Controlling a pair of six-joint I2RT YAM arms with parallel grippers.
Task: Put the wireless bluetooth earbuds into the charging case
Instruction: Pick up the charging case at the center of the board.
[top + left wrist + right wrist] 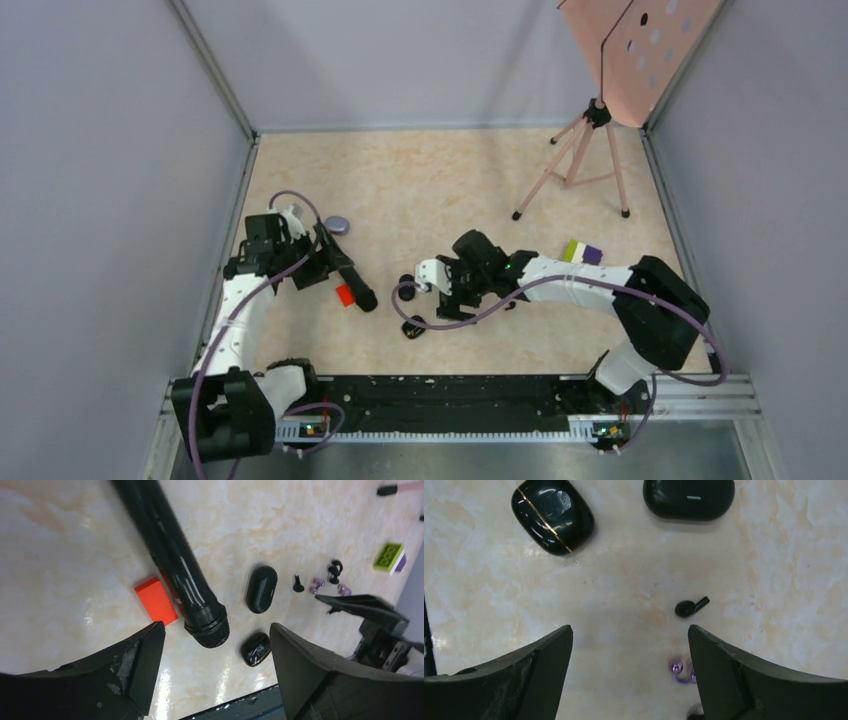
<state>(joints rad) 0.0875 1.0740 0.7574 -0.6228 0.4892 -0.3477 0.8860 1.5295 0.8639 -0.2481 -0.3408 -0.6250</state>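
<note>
Top external: the left claw (318,268) hangs low over a long black microphone-shaped stick (352,282) with a red piece (345,294) beside it. The right claw (412,288) sits near the middle of the counter (440,190), with the gold-lined case (413,325) just to its left.

Left wrist: the left claw stands wide apart and grips nothing, and the stick's round end lies between its fingers (135,665). Beyond lie the plain black case (261,588) and the earbuds (317,585), some black, some purple. They are well apart from this claw and just beside the right one.

Right wrist: the right claw is spread wide and empty. One black earbud (689,607) lies just ahead of the tip of the finger on the view's right. A purple earbud (681,671) lies at that finger's inner edge, partly hidden. Both cases lie ahead, closed. The plain one bears a short pale dash and the other a thin gold line, the only marks that can be made out.
</note>
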